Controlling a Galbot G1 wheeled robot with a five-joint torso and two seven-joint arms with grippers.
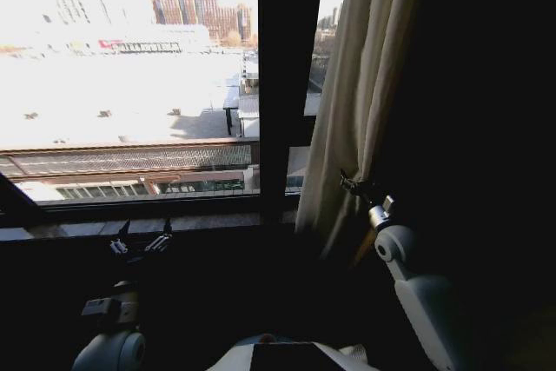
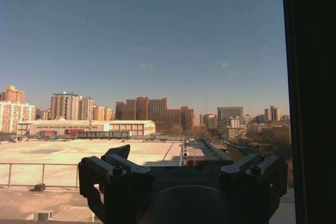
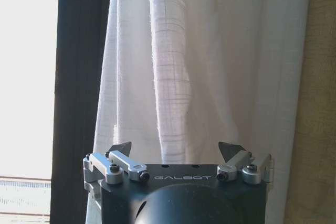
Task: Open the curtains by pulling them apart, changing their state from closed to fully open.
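The sheer white pleated curtains (image 1: 360, 93) are bunched into a tall column in the upper right of the head view, hanging just right of the dark vertical window frame bar (image 1: 287, 84). The glass left of that bar is bare, with sunlit rooftops and city blocks outside. The right pincer (image 1: 358, 187) sits at the right of centre, up against the lower folds of the fabric; in the right wrist view its fingers (image 3: 119, 149) are spread wide with the white cloth right in front of them, nothing clamped. An opaque brown-gold drape (image 3: 320, 98) runs along that view's right edge. The left pincer (image 1: 141, 242) is low on the left near the sill, also spread wide, facing the window.
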